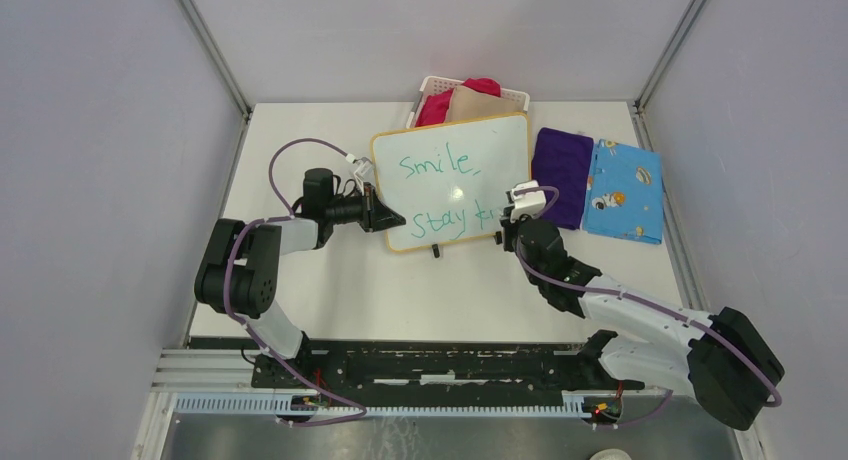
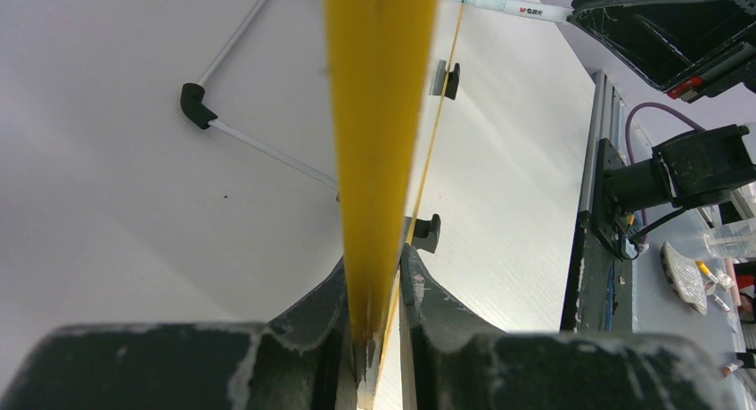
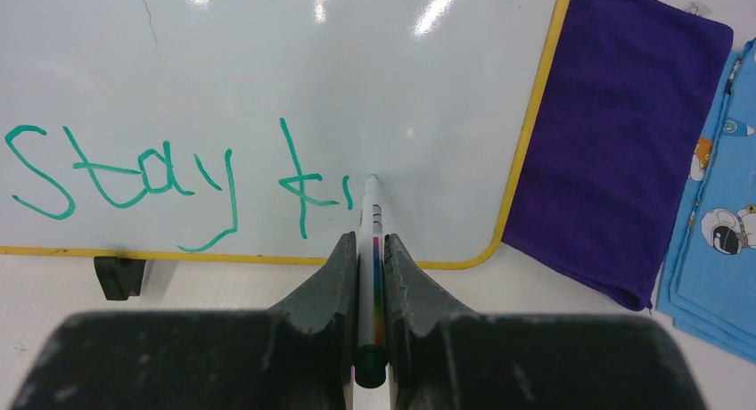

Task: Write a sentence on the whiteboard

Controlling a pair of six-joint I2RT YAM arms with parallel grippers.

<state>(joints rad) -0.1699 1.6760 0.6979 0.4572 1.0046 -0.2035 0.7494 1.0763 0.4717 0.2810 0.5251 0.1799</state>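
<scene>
The whiteboard (image 1: 455, 180) with a yellow frame stands on the table, with green writing "Smile," (image 1: 435, 163) and below it "stay ki" (image 1: 452, 220). In the right wrist view the lower line (image 3: 169, 185) reads "stay ki". My left gripper (image 1: 390, 220) is shut on the board's left edge; the yellow frame (image 2: 379, 116) runs between its fingers. My right gripper (image 1: 512, 220) is shut on a white marker (image 3: 369, 250), whose tip touches the board just right of the "i". The marker also shows in the left wrist view (image 2: 526, 11).
A white slotted basket (image 1: 437, 84) with pink and beige cloths stands behind the board. A purple cloth (image 1: 561, 163) and a blue patterned cloth (image 1: 625, 190) lie right of the board. The board's black feet (image 3: 118, 276) rest on the table.
</scene>
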